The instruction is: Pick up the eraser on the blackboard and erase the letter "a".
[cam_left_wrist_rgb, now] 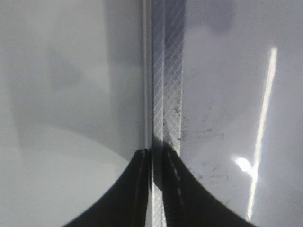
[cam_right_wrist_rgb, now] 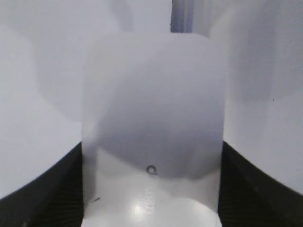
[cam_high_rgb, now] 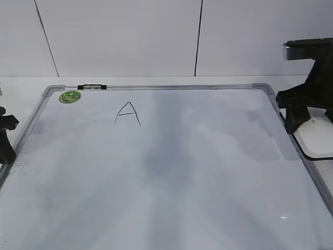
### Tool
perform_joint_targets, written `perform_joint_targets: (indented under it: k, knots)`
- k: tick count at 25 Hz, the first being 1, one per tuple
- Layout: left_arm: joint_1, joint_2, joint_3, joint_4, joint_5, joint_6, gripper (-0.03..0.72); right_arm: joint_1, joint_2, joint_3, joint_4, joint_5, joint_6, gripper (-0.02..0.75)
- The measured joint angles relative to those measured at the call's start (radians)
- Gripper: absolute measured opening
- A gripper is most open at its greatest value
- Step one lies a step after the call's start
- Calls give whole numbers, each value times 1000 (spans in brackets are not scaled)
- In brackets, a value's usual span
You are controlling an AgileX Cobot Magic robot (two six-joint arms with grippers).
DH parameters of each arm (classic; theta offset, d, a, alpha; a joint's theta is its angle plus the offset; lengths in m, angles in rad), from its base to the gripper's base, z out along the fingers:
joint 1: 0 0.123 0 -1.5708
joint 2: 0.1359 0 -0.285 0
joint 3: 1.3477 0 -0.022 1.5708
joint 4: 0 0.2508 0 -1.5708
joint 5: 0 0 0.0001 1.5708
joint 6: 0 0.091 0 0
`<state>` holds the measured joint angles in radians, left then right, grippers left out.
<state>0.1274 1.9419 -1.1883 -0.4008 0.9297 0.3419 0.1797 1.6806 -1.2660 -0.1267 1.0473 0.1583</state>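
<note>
The blackboard [cam_high_rgb: 171, 172] is a large white board with a grey frame, lying flat and smudged grey. No lowercase letter "a" shows on it; only a pointed capital "A" [cam_high_rgb: 127, 113] is drawn at the upper left. The eraser [cam_high_rgb: 317, 136], white with a black underside, is held in my right gripper at the board's right edge. In the right wrist view the eraser [cam_right_wrist_rgb: 151, 94] fills the space between the jaws. My right gripper [cam_high_rgb: 292, 119] [cam_right_wrist_rgb: 151, 146] is shut on its two sides. My left gripper [cam_high_rgb: 6, 140] [cam_left_wrist_rgb: 154, 153] is shut and empty over the board's left frame [cam_left_wrist_rgb: 168, 71].
A round green sticker [cam_high_rgb: 69, 96] sits in the board's upper left corner. A small black-and-silver clip [cam_high_rgb: 91, 87] lies on the top frame. A white wall stands right behind the board.
</note>
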Motion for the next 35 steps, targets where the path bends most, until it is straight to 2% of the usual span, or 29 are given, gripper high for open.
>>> perform_joint_targets:
  k: [18, 35]
  knots:
    - [0, 0, 0, -2, 0, 1, 70, -10, 179, -37, 20, -178, 0, 540]
    - [0, 0, 0, -2, 0, 2, 70, -10, 240, -38, -3, -188, 0, 540]
